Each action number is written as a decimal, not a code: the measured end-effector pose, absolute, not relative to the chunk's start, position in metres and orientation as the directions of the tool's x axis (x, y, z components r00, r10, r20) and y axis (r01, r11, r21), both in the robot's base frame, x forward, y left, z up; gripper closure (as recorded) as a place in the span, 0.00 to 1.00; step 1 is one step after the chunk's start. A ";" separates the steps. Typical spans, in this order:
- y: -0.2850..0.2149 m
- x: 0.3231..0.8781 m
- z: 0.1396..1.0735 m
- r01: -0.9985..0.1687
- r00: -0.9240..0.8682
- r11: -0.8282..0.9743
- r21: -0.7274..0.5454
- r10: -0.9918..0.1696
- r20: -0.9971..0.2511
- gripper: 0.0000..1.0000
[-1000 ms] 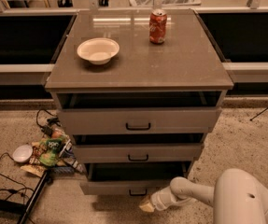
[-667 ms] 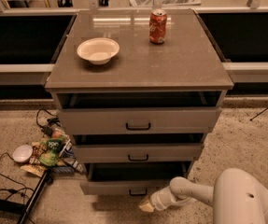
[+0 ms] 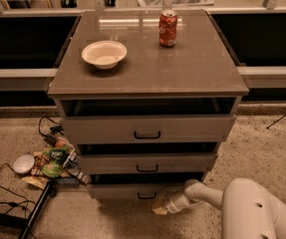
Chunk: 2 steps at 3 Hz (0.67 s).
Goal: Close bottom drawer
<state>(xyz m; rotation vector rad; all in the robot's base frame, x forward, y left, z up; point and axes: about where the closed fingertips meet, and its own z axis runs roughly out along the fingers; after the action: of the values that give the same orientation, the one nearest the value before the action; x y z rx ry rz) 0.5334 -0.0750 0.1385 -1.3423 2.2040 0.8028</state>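
The bottom drawer [image 3: 117, 191] is the lowest of three in the grey-beige cabinet and stands a little way out, with a dark gap above its front panel. Its small dark handle [image 3: 146, 195] sits at the centre. My gripper [image 3: 160, 208] is low at the floor, just right of the handle and against the drawer's front panel. The white arm [image 3: 202, 193] reaches in from the lower right.
The top drawer [image 3: 147, 129] and middle drawer [image 3: 147, 163] also stand partly open. A white bowl [image 3: 104, 54] and a red can [image 3: 168, 29] are on the cabinet top. Snack bags, a small bowl [image 3: 23, 164] and cables lie on the floor at the left.
The bottom drawer has slid inward towards the cabinet, and my gripper has moved in with it against its front.
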 end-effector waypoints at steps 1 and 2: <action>-0.075 0.533 0.139 -0.898 -0.435 0.362 0.250 -0.645 -0.628 1.00; -0.097 0.590 0.124 -0.897 -0.430 0.379 0.227 -0.632 -0.645 1.00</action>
<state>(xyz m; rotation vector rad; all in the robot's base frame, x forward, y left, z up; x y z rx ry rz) 0.5900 -0.0969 0.1242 -1.3175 2.1868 0.7780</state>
